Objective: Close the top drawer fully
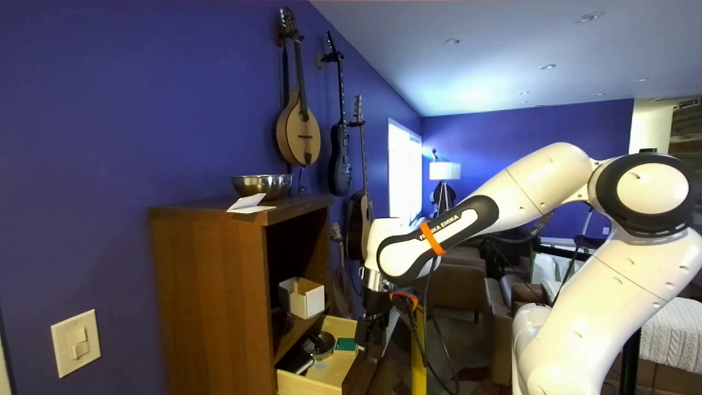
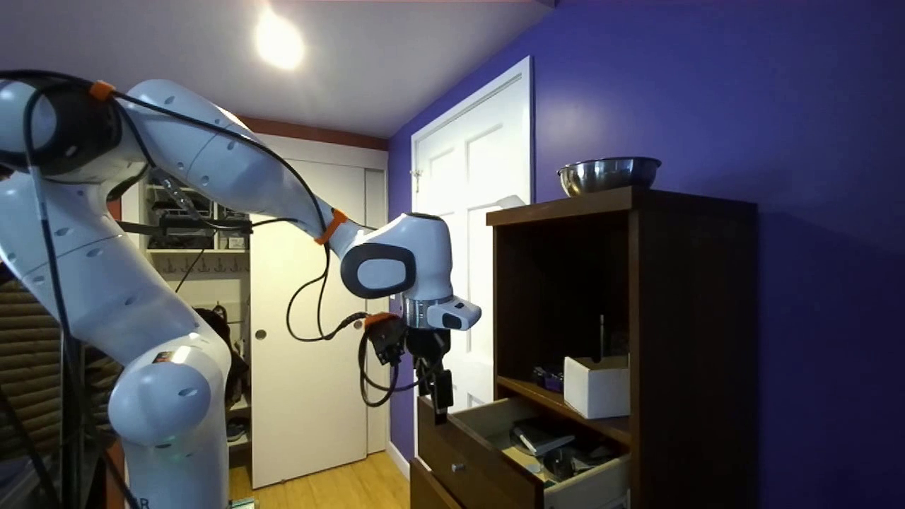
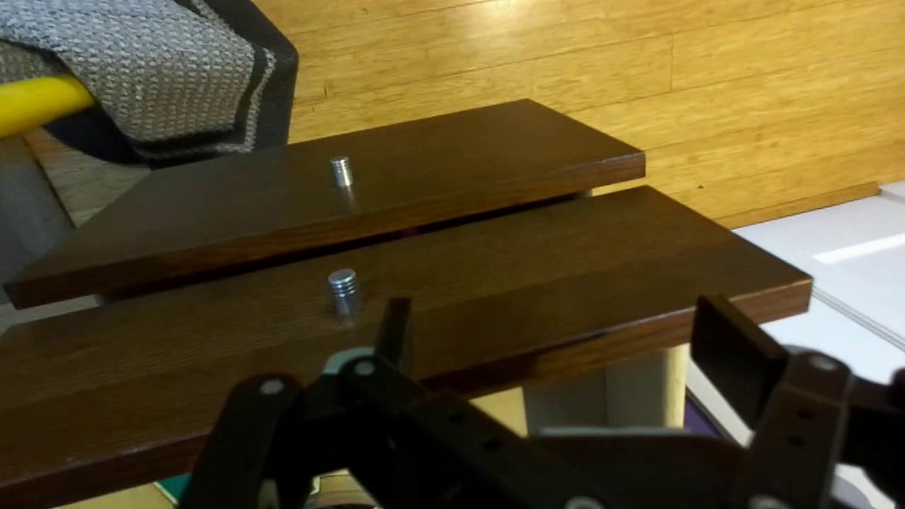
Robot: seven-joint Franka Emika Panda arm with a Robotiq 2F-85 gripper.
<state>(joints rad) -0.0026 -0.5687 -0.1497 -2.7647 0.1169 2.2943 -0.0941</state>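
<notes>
The top drawer is pulled out of the brown cabinet (image 1: 214, 296) (image 2: 696, 318). Its pale box (image 1: 304, 385) (image 2: 590, 486) shows in both exterior views, with a round metal pan, a green item and dark objects inside. Its dark brown front panel (image 2: 488, 459) has a small metal knob and fills the middle of the wrist view (image 3: 537, 268). My gripper (image 1: 372, 333) (image 2: 437, 397) points down at the upper edge of that panel, toward one end. In the wrist view the gripper (image 3: 562, 339) is open with its fingers wide apart and nothing between them. I cannot tell whether it touches the panel.
A lower drawer (image 3: 424, 170) (image 2: 431, 488) also stands out beneath. A white box (image 1: 307, 299) (image 2: 596, 387) sits on the shelf above the drawer. A metal bowl (image 1: 263, 185) (image 2: 609, 174) stands on the cabinet top. A yellow post (image 1: 418, 351) stands near the gripper.
</notes>
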